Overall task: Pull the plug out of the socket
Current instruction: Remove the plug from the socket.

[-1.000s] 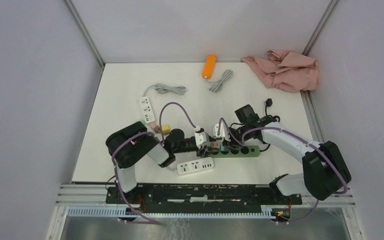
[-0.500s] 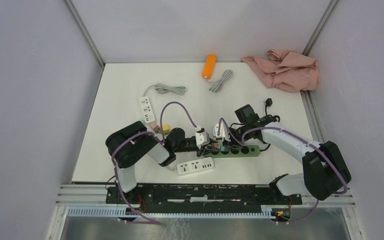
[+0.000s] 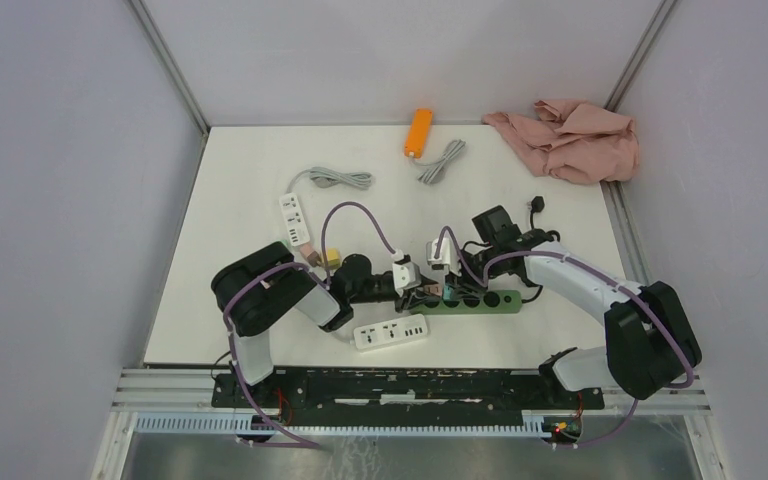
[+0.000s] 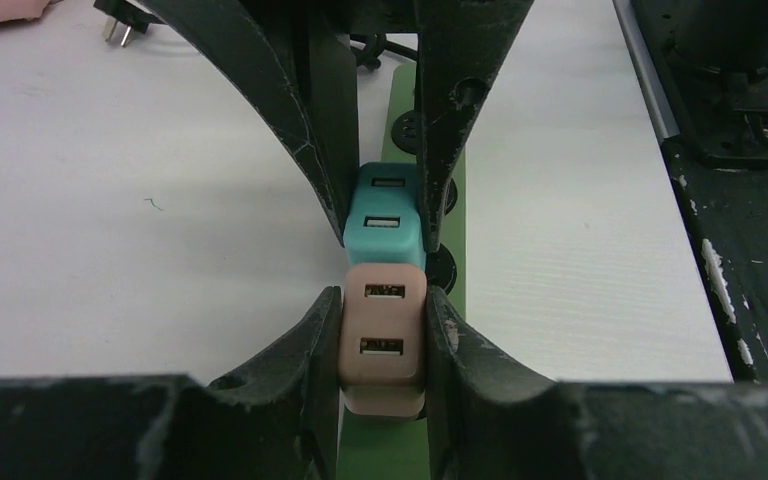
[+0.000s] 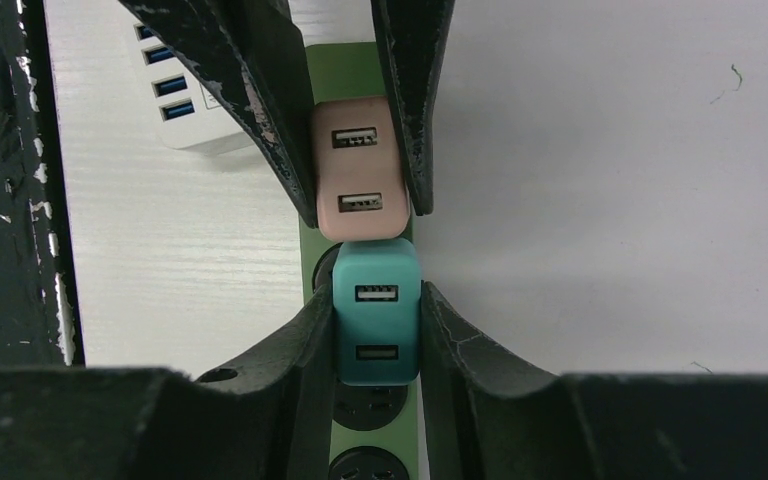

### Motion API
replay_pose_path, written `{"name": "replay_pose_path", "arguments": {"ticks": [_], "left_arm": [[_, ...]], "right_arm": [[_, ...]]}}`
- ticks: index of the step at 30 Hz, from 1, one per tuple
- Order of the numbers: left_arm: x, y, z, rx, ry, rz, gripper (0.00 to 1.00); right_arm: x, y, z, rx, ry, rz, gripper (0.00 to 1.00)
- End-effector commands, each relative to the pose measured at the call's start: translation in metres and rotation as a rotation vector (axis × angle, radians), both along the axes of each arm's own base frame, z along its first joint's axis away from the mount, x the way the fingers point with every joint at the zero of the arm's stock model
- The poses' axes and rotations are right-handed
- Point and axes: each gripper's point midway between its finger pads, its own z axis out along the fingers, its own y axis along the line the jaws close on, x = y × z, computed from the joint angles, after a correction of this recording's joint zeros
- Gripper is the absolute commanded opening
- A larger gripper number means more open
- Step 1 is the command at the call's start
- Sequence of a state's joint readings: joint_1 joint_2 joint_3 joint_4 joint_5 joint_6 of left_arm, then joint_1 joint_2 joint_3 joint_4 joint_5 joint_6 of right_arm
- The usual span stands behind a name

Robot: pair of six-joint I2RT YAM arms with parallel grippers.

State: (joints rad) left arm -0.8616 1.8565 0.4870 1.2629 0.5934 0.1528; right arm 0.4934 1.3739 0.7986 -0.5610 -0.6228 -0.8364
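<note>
Two tools [image 4: 383,300] [image 5: 376,298]: pink plug [image 4: 383,335], teal plug [image 5: 376,320].

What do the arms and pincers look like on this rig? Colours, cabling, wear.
The left arm and right arm both have bulky black joint housings and white links. A purple cable loops along each. The left pincer and right pincer have black, curved fingers, with chipped, scratched paint showing white.

Lab test booth: grey panel walls [image 3: 60,200] enclosing white table [image 3: 250,180].
</note>
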Motion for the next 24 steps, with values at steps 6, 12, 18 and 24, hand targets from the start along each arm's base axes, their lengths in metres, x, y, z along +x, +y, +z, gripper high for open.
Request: {"name": "replay_pose_path", "arguments": {"ticks": [6, 12, 18, 24], "left_arm": [[0.006, -0.002, -0.004, 0.014, -0.030, 0.017, 0.03], [0.006, -0.003, -0.006, 0.019, -0.025, 0.010, 0.03], [0.006, -0.003, -0.007, 0.023, -0.024, 0.009, 0.03], [0.006, -0.003, -0.008, 0.028, -0.022, 0.008, 0.03]], "right_arm": [[-0.019, -0.001, 0.019, 0.053, -0.042, 0.192, 0.00], [-0.017, 0.030, 0.035, 0.162, 0.013, 0.127, 0.00], [0.013, 0.022, 0.039, 0.161, 0.002, -0.031, 0.00], [0.002, 0.003, 0.043, 0.145, -0.015, 0.046, 0.00]]}}
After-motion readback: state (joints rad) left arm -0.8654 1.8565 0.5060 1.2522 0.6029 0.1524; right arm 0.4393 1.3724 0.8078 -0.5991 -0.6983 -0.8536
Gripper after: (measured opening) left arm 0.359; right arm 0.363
